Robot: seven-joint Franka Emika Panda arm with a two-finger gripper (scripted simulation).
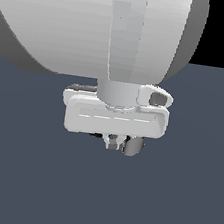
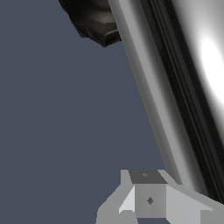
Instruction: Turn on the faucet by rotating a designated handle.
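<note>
In the exterior view the big white arm hides most of the faucet. Only the flat silver end of the handle point(image 1: 132, 146) shows, just below the white hand. My gripper point(image 1: 113, 143) hangs right beside that end, on the exterior view's left of it, with its short fingers close together and nothing between them. In the wrist view the handle point(image 2: 175, 87) is a broad shiny bar running diagonally, very near the camera. The black scalloped base of the faucet point(image 2: 94, 19) lies at its far end. My gripper point(image 2: 151, 199) sits against the bar's side.
A flat dark blue-grey floor point(image 1: 23, 182) lies all around the faucet. The white robot arm point(image 1: 96, 26) fills the upper part of the exterior view and blocks the sight of the fixture behind it.
</note>
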